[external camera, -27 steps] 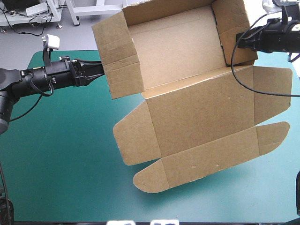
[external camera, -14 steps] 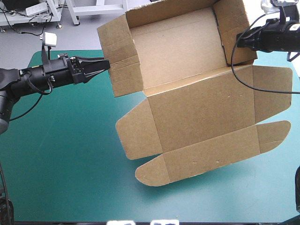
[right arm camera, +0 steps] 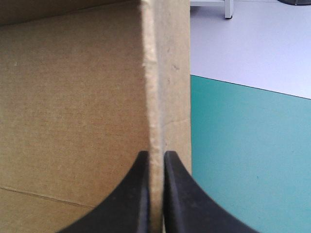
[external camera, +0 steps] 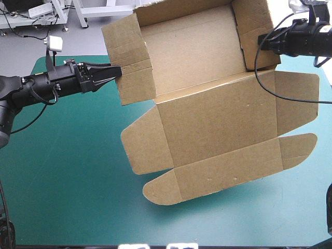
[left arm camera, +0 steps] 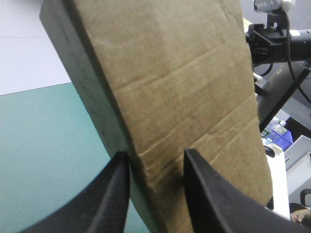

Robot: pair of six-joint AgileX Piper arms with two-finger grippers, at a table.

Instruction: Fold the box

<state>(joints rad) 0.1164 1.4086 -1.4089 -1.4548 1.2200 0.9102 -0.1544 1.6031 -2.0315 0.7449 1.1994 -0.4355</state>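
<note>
Above the teal-green-covered table (external camera: 62, 176), the brown cut-board box (external camera: 212, 119), walls raised, is tilting from the right black-finned gripper (external camera: 262, 41) pinching its right wall, the left gripper (external camera: 115, 71) gaping beside the left wall; with one pinch only, board risking swinging loose.

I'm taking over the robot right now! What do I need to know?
Left gripper: open, at the left wall of the box, not clamped.
Right gripper: shut on the right wall, holding that end up.
Done: walls raised; lid and flaps spread open over the table.
To do: probably regrip the left wall, then tuck the walls.
</note>
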